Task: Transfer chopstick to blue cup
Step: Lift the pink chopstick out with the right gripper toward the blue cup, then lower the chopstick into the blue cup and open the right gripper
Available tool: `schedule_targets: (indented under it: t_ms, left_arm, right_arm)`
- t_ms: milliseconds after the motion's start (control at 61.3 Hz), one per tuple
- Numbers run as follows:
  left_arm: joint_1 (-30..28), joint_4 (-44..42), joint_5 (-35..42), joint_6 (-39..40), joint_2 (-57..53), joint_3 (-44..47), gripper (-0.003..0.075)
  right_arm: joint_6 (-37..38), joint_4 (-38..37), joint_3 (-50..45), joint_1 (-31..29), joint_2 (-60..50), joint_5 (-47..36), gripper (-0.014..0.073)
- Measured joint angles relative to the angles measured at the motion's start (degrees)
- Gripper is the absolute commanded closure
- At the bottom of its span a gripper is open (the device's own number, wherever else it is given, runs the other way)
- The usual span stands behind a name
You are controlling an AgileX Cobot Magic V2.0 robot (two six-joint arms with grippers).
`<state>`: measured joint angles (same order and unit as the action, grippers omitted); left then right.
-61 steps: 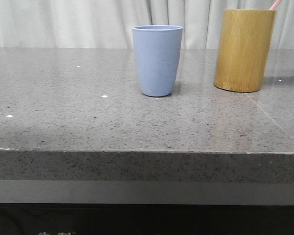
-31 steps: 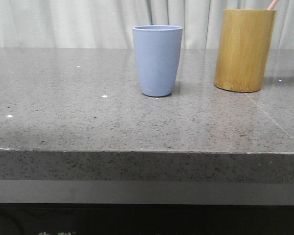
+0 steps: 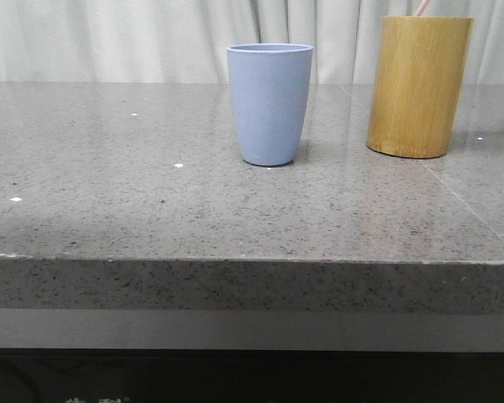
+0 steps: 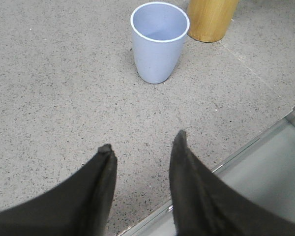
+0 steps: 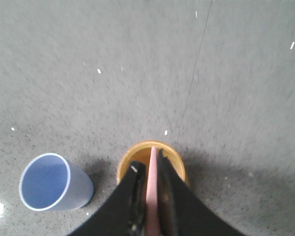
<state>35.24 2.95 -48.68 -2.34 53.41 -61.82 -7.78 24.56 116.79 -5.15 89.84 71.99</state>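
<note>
My right gripper (image 5: 148, 196) is pinched on the chopstick (image 5: 151, 191), which has swung upright in the bamboo holder (image 3: 418, 84). The lift has started. The blue cup (image 3: 270, 102) waits at nine o'clock from the holder.

A blue cup (image 3: 270, 104) stands mid-table (image 3: 109, 201). Right of it stands a bamboo holder (image 3: 418, 86), with a chopstick (image 3: 421, 7) rising from inside.
</note>
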Motion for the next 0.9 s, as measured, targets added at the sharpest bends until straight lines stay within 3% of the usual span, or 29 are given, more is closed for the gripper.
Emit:
schedule_targets:
  t_ms: [212,441,604,898]
  left_arm:
    - [0.0,0.0,0.0,0.0,0.0,0.0,0.0446]
    - [0.0,0.0,0.0,0.0,0.0,0.0,0.0446]
    - [0.0,0.0,0.0,0.0,0.0,0.0,0.0446]
    - [0.0,0.0,0.0,0.0,0.0,0.0,0.0446]
  right_arm:
    - [-1.2,-0.6,1.0,4.7,-7.3,0.8,0.0652]
    - [-3.4,-1.9,0.3,18.4,-7.4,0.8,0.0652]
    - [-3.9,-9.5,-2.2,27.2,-3.2,-0.3,0.0652]
    - [-4.1,-12.6,-4.0,30.1,7.1,-6.4,0.0645]
